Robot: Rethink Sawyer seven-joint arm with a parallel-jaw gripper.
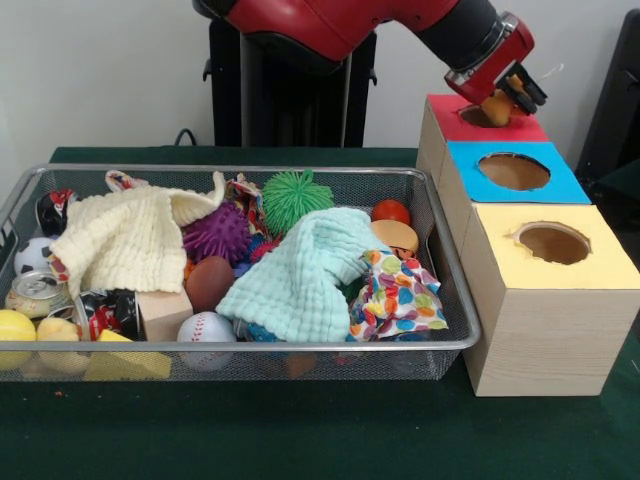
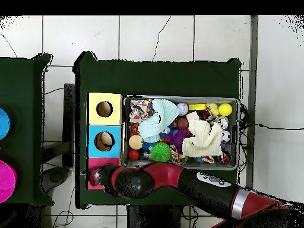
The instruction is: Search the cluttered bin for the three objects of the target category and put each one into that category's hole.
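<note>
My gripper (image 1: 503,100) hangs just above the hole of the red-topped box (image 1: 445,112), shut on a small orange-tan object (image 1: 496,107) whose shape I cannot make out. In the overhead view the arm covers most of the red box (image 2: 95,162), and the gripper (image 2: 95,177) sits over it. The wire bin (image 1: 445,345) holds mixed clutter: a green spiky ball (image 1: 297,196), a purple spiky ball (image 1: 217,233), a baseball (image 1: 205,329), a red ball (image 1: 391,211), a tan disc (image 1: 396,236) and a brown egg shape (image 1: 208,282).
A blue-topped box (image 1: 555,183) and a yellow-topped box (image 1: 610,265) stand in line with the red one, right of the bin. Something pale lies inside the blue hole (image 2: 105,141). Cream (image 1: 120,240), mint (image 1: 300,280) and patterned (image 1: 398,298) cloths cover part of the bin.
</note>
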